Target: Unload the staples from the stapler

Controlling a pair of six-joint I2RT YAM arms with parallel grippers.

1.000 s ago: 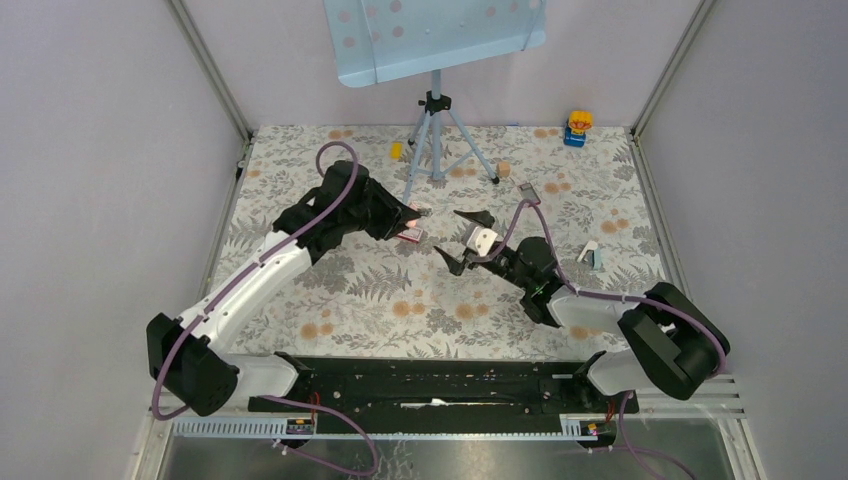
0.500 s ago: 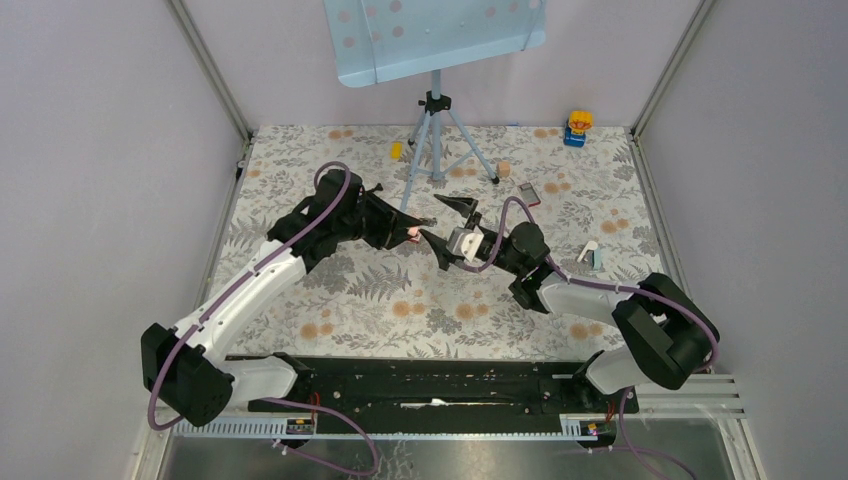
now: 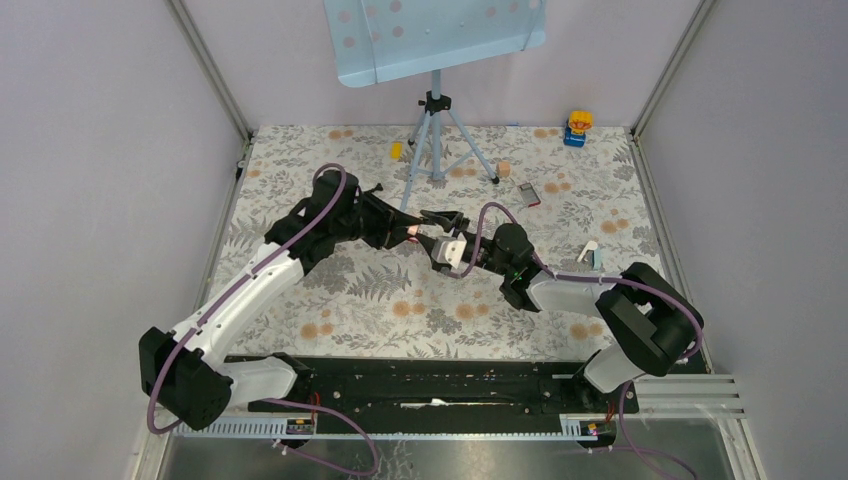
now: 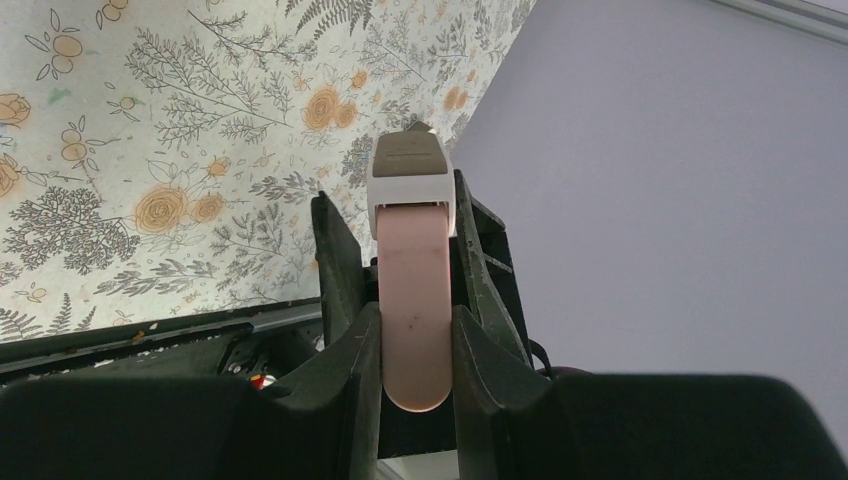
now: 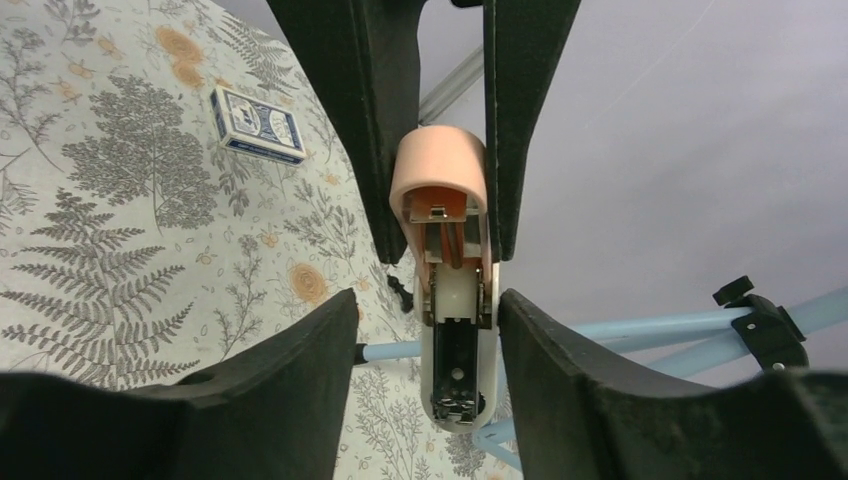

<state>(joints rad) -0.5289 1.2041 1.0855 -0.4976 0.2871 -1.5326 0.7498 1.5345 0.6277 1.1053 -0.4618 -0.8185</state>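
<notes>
Stapler [image 4: 412, 290] sat clamped in left gripper [image 4: 400, 230], its free end between the parted jaws of right gripper [image 5: 425, 300].
We judged right should close squarely on that end and take the stapler over, left then letting go.

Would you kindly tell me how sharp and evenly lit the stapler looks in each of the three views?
Top external view: soft, even light, no glare, but the stapler is tiny and indistinct. Left wrist view: stapler crisp and well lit; the left fingers gripping it are dark and featureless. Right wrist view: stapler sharp, its inner mechanism legible; the right fingers nearest the lens are blurred black.
</notes>
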